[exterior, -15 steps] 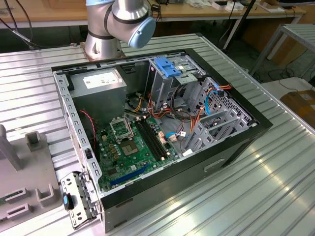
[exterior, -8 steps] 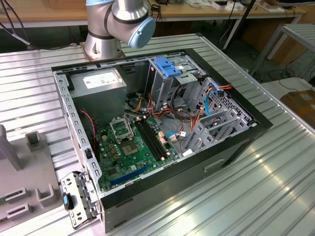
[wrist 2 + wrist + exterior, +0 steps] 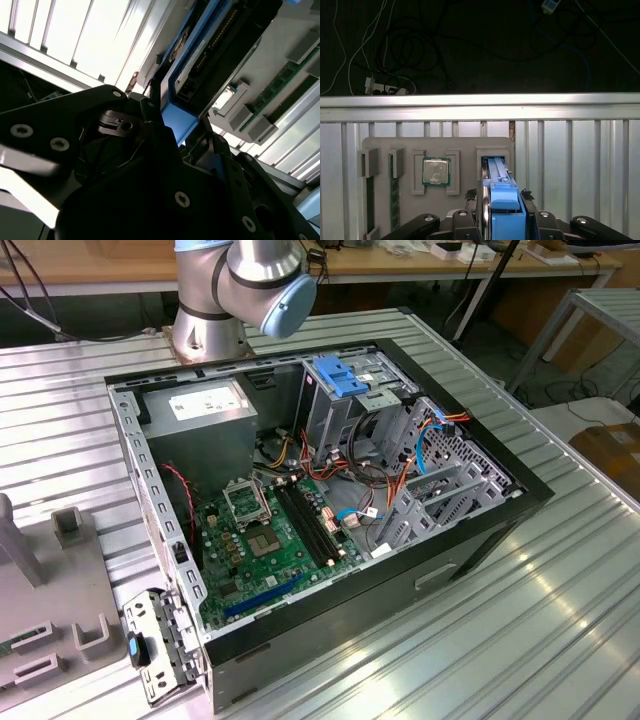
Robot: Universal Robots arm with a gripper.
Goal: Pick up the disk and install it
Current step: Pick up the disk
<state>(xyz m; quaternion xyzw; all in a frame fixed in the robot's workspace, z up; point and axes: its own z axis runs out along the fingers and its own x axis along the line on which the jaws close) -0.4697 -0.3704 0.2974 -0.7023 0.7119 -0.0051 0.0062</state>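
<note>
The disk (image 3: 496, 172) stands on edge in a slot of a grey fixture plate (image 3: 465, 145), blue rails along its narrow side. Its blue end tab (image 3: 504, 200) sits between my black fingers (image 3: 482, 212), which press on it from both sides. My gripper (image 3: 504, 202) is shut on that tab. In the second wrist view the same blue tab (image 3: 176, 122) is clamped in the gripper (image 3: 177, 127), and the disk's dark edge (image 3: 215, 55) runs away from it. The exterior view has the open computer case (image 3: 330, 490) with its blue-handled drive cage (image 3: 340, 375).
On the fixture plate lie a processor chip (image 3: 436, 171) and memory sticks (image 3: 394, 192) in their own slots. The ribbed metal table (image 3: 580, 165) ends at a rail (image 3: 480, 107); cables (image 3: 385, 85) lie on the dark floor beyond. Inside the case are a motherboard (image 3: 275, 540) and a power-supply box (image 3: 205, 405).
</note>
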